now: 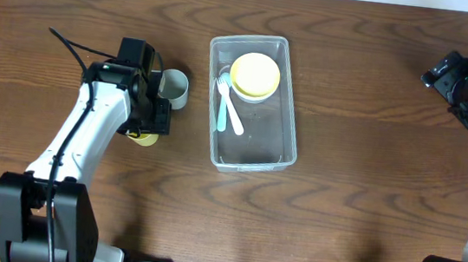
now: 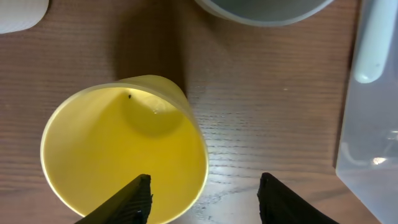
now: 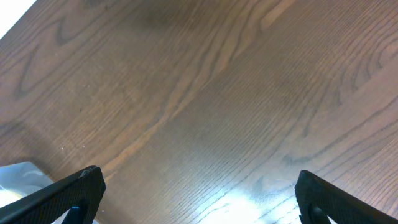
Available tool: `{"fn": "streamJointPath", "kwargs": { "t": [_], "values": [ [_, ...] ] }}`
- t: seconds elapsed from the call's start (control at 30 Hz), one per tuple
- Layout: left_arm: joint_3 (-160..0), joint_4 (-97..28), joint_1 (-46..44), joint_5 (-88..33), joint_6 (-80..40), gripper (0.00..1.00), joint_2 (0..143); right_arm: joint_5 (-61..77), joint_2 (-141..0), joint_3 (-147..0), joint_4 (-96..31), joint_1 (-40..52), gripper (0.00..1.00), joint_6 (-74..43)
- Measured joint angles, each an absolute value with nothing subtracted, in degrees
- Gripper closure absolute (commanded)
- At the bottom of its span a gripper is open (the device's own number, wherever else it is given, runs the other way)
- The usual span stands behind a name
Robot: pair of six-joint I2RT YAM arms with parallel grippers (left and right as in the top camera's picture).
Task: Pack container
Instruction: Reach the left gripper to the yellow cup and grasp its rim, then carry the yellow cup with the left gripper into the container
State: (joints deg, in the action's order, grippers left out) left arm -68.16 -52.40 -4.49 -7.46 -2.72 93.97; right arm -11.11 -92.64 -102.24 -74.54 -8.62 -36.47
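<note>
The clear rectangular container [image 1: 249, 150] stands mid-table and holds a white bowl with a yellow bowl [image 1: 255, 75] in it and a light blue spoon [image 1: 229, 104]. Its wall shows at the right edge of the left wrist view [image 2: 373, 149]. My left gripper [image 1: 152, 127] is open over a yellow cup [image 1: 144, 137]. In the left wrist view [image 2: 205, 199] one finger is inside the yellow cup [image 2: 124, 155] and the other is outside its rim. A grey cup [image 1: 174, 88] stands just behind it. My right gripper [image 3: 199, 199] is open and empty above bare wood, far right of the container.
The grey cup's rim [image 2: 261, 12] lies at the top of the left wrist view, and a white object [image 2: 18, 15] sits in the top left corner. A corner of clear plastic [image 3: 18, 177] shows low left in the right wrist view.
</note>
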Motion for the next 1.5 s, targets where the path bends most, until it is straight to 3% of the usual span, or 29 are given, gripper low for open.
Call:
{"fn": "streamJointPath", "kwargs": {
  "t": [0.13,0.37,0.83,1.0,1.1,1.37,1.5],
  "values": [
    [-68.16,-51.96,-4.49,-7.07,-2.7,0.45,94.76,-11.11,-92.64,-102.24,-74.54,-8.62,0.01,-36.47],
    [-68.16,-50.87,-4.49,-5.58,-2.72,0.61,95.68,-11.11,-92.64,-102.24,-74.54,-8.62,0.01,-36.47],
    [-68.16,-49.19,-4.49,-4.54,-2.72,0.54,95.7,-11.11,-92.64,-102.24,-74.54,-8.62,0.01,-36.47],
    [-68.16,-49.08,-4.49,-4.19,-2.7,0.55,95.7,-11.11,-92.64,-102.24,-74.54,-8.62,0.01,-36.47],
    [-68.16,-48.95,-4.49,-4.05,-2.74,0.62,95.7,-11.11,-92.64,-102.24,-74.54,-8.62,0.01,-36.47],
    [-66.28,-45.32,-4.49,-4.03,-2.7,0.62,95.7,-11.11,-92.64,-102.24,-74.54,-8.62,0.01,-36.47],
    [-64.38,-44.62,-4.49,-4.03,-2.83,0.76,95.88,-11.11,-92.64,-102.24,-74.54,-8.62,0.01,-36.47]
  ]
}}
